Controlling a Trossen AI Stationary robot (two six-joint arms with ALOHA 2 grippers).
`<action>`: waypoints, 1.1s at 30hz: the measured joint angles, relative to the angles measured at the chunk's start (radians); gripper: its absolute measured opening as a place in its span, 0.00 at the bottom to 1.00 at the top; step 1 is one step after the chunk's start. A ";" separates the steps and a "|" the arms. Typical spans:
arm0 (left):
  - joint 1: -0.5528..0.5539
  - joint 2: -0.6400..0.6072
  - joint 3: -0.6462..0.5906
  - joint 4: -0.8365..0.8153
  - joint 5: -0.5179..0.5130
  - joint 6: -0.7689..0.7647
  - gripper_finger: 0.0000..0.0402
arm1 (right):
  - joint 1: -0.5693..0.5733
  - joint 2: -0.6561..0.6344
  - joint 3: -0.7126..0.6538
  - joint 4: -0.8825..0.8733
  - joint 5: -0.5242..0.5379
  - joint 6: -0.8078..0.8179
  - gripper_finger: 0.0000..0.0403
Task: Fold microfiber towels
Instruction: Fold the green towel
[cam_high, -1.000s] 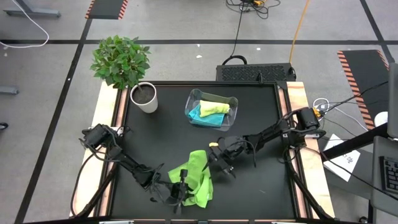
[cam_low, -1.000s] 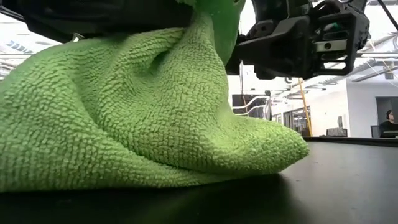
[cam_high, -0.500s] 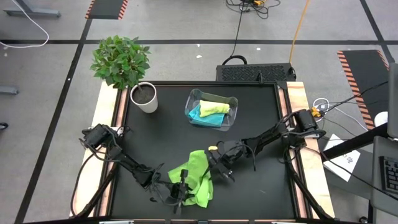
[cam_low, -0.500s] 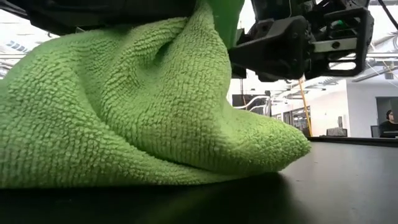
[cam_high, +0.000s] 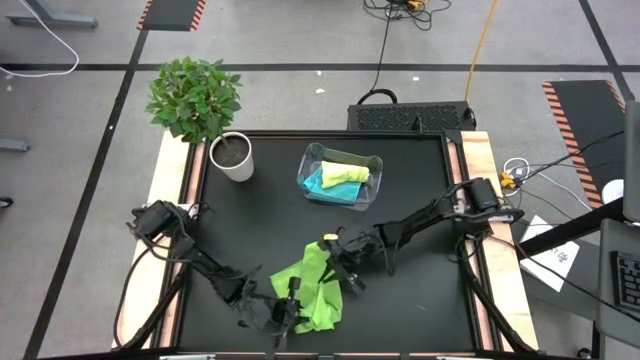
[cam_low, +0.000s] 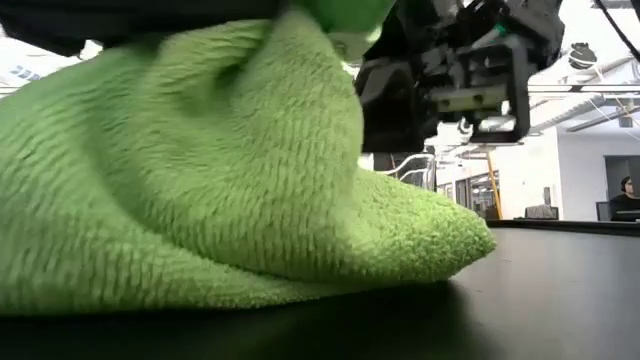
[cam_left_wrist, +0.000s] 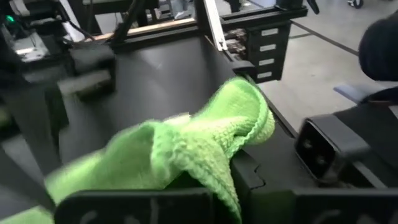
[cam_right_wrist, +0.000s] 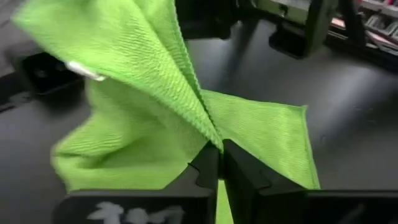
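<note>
The bright green microfiber towel (cam_high: 312, 290) lies bunched on the black matte table (cam_high: 270, 215) over grey concrete floor (cam_high: 90, 110). The right gripper (cam_right_wrist: 219, 163) has its fingers pinched tight on the towel's edge. The left gripper (cam_left_wrist: 239, 177) has a towel fold between open fingers.

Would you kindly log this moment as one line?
right tool: shut on green towel | left tool: open at green towel | bin: two towels

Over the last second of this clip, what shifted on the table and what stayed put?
The right gripper, shut on the bright green towel, carried its edge leftward toward the left gripper, which was open at the towel near the front edge. The cloth bunched narrower. The clear bin holding the yellow-green towel and turquoise towel, and the potted plant, did not move.
</note>
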 joint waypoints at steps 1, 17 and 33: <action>-0.007 0.000 0.000 -0.006 -0.004 -0.008 0.02 | 0.001 -0.023 -0.001 -0.036 0.002 -0.005 0.02; -0.045 0.000 0.000 -0.099 -0.149 -0.099 0.01 | 0.058 -0.238 -0.002 -0.329 0.077 0.044 0.00; -0.015 0.000 -0.093 -0.201 -0.263 -0.377 0.02 | -0.132 -0.238 -0.002 -0.388 -0.032 0.141 0.00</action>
